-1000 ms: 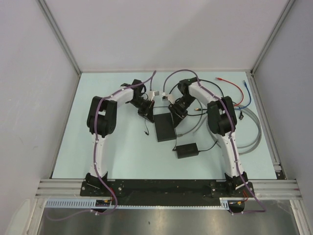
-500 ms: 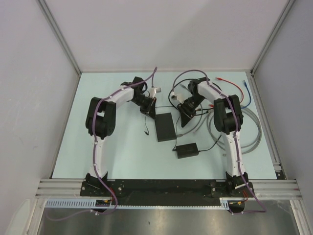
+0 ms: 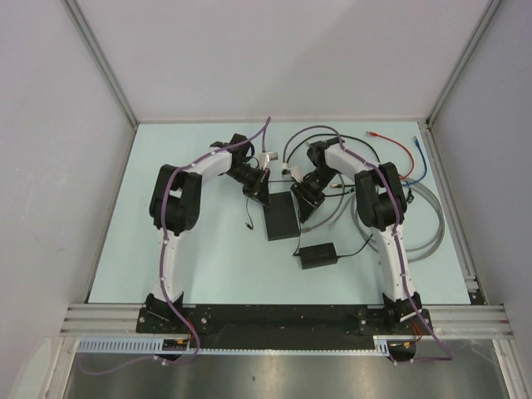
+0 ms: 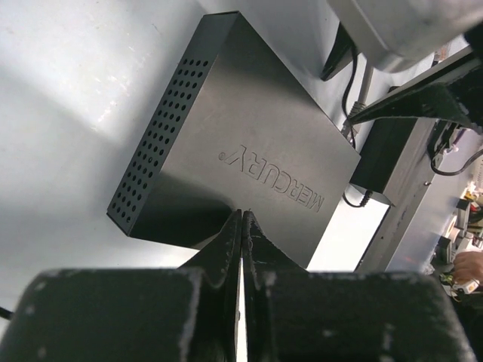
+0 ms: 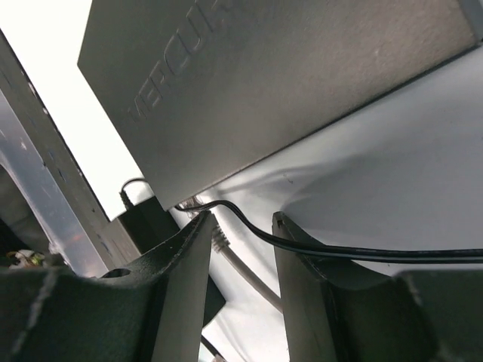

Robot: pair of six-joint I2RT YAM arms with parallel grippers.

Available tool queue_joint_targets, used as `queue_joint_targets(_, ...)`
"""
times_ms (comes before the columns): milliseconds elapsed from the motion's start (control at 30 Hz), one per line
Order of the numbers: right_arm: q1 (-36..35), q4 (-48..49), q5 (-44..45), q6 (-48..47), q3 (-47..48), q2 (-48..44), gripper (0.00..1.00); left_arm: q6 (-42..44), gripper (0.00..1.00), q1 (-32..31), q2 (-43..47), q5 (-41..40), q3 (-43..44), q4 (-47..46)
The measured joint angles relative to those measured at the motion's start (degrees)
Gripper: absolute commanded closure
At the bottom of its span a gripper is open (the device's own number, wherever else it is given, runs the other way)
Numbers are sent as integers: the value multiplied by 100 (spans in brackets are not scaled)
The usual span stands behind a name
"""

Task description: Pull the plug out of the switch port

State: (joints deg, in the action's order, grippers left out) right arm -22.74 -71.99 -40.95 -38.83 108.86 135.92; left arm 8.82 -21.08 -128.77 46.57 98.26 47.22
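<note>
The switch is a flat black box in the middle of the table, marked MERCURY on top. My left gripper is shut at its far left corner, and in the left wrist view its tips rest on the box top near an edge, holding nothing. My right gripper stands open at the box's right edge. There the plug sits in the switch port, half hidden by one finger. Its grey cable runs down between the jaws. A thin black cable crosses the gap.
A thick black power adapter lies near the box's front right corner, also in the left wrist view. Grey cable loops and red and blue cables lie at the right. A loose black lead lies left of the box.
The right gripper swung out to the right, then came back to the box's right edge. The left gripper closed fully and shifted right onto the box's far left corner.
</note>
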Motion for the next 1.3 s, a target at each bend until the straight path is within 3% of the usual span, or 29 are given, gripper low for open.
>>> queue_joint_targets(400, -33, 599, -79, 131, -612, -363, 58, -42, 98, -2, -22, 42, 0, -2)
queue_joint_targets(1067, -116, -114, -431, -688, -448, -98, 61, -98, 99, -55, -22, 15, 0, -42)
queue_joint_targets(1300, -195, -282, -431, -763, -450, -42, 69, -129, 99, -87, -22, 11, 0, -57)
